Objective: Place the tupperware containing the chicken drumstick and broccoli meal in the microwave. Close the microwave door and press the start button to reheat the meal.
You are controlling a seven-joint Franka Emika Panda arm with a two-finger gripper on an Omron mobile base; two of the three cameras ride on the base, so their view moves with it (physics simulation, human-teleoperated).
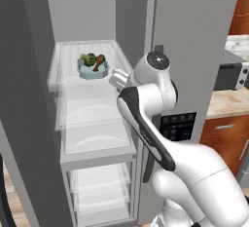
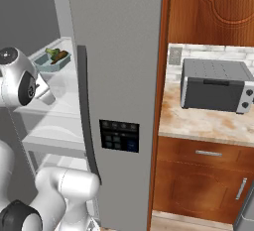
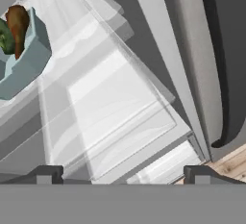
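The pale blue-green tupperware (image 1: 92, 70) (image 2: 52, 62) (image 3: 24, 59) stands on an upper shelf of the open fridge. Inside it lie the brown chicken drumstick (image 1: 99, 62) (image 3: 17, 23) and the dark green broccoli (image 1: 88, 59) (image 3: 4, 38). My gripper (image 1: 115, 80) (image 3: 124, 175) hangs open just right of the tub, a little below it and apart from it. Nothing is between its fingers. It points down along the glass shelves. The microwave and the microwave door are out of view.
The glass fridge shelves (image 1: 92, 123) stack below the tub. The fridge's shut grey right door (image 2: 116, 51) with a dark handle (image 2: 85, 116) stands right of the arm. A small grey toaster oven (image 2: 216, 91) sits on the counter (image 2: 203, 123) over wooden cabinets.
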